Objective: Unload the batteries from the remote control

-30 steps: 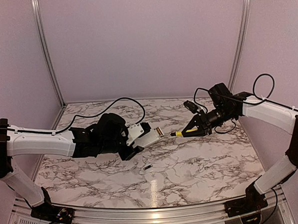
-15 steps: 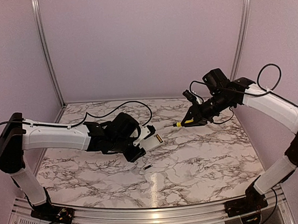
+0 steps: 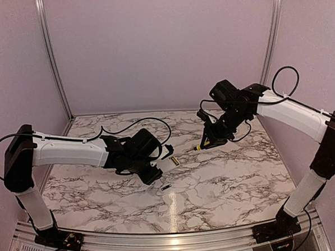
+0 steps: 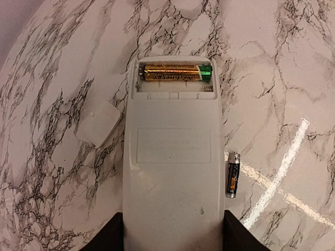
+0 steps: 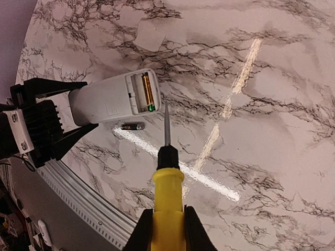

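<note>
Holding the remote control [image 4: 172, 157] by its long edges, the left gripper [image 4: 171, 238] is clamped on the end away from the open recess. The gold battery [image 4: 175, 72] sits in the far slot. The dark battery [image 4: 232, 174] lies on the table [image 4: 293, 63] just beside the remote, and the loose cover [image 4: 99, 123] lies on the other side. The right gripper [image 5: 166, 230] is closed around the yellow screwdriver [image 5: 167, 183], whose tip is near the recess but apart from it. Judgement: the remote is light, stiff, smooth plastic, so the edge grip suits it. The cell is small, slick and prone to rolling, so lever it up at one end. A contact spring is visible in the empty slot, the remote's near end is cut off, and the button face is hidden.
</note>
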Controlling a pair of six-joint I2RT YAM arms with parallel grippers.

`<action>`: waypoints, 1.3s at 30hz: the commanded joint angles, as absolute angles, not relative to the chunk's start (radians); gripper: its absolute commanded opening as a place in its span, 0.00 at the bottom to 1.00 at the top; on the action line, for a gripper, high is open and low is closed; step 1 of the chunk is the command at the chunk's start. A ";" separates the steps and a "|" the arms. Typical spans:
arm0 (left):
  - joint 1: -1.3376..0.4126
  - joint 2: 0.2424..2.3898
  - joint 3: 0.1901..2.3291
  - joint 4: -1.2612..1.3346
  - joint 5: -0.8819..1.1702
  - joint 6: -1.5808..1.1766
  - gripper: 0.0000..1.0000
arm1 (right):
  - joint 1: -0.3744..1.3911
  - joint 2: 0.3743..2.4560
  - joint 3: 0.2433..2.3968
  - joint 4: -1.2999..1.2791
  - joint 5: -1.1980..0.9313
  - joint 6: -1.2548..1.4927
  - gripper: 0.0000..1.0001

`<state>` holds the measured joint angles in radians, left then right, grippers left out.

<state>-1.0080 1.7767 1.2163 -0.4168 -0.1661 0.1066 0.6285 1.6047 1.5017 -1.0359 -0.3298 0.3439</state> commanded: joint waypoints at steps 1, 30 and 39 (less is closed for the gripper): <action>-1.012 1.807 1.258 -0.443 -0.175 0.081 0.00 | 0.672 1.632 1.562 -1.074 -0.288 0.346 0.00; -1.012 1.819 1.264 -0.442 -0.156 0.084 0.00 | 0.750 1.792 1.639 -1.033 -0.261 0.355 0.00; -1.012 1.815 1.263 -0.442 -0.151 0.087 0.00 | 0.750 1.800 1.641 -1.027 -0.240 0.360 0.00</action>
<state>-1.0080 1.8091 1.2427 -0.4339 -0.1646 0.0895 0.7425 1.7805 1.5955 -1.0473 -0.2626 0.3462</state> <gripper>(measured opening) 0.589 0.149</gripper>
